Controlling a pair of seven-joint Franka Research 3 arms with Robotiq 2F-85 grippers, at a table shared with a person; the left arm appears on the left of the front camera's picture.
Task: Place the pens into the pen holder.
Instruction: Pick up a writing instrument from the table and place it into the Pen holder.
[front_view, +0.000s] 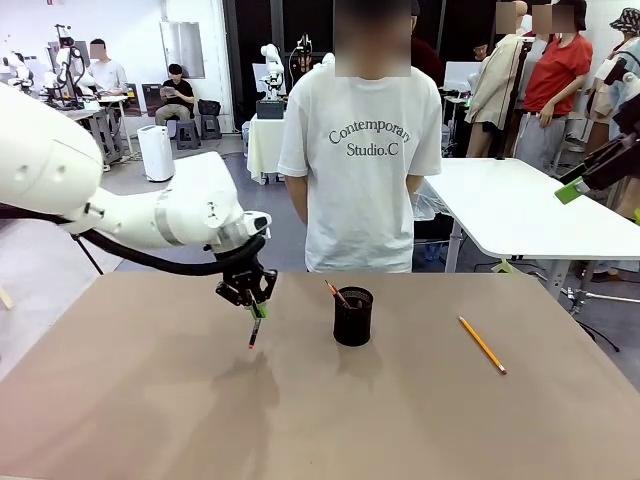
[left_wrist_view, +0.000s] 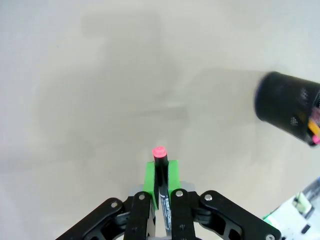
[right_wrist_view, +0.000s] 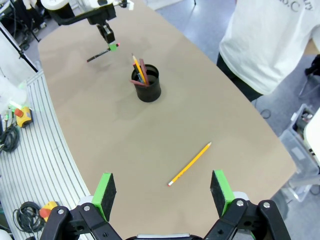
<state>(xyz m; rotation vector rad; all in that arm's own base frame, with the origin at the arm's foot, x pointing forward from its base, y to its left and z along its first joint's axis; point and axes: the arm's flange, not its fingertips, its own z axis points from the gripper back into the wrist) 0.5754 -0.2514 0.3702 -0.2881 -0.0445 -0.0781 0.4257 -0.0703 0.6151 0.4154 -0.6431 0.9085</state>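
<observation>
Left gripper (front_view: 257, 311) is clamped on the dark pen (front_view: 253, 333), tip down, apparently for dropping into the pen holder (front_view: 353, 318); right gripper (right_wrist_view: 163, 186) has its jaws apart and holds nothing.

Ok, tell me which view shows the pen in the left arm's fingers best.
The left wrist view: the dark pen sits close up, clamped between the green-padded fingers, its pink-red end clear. The front view shows it small and tilted. The right wrist view shows it as a distant thin line.

Item count: one black mesh pen holder (front_view: 353, 320), at least two pens inside it (right_wrist_view: 144, 69), one dark pen (front_view: 254, 333), one yellow pencil (front_view: 482, 345).
</observation>
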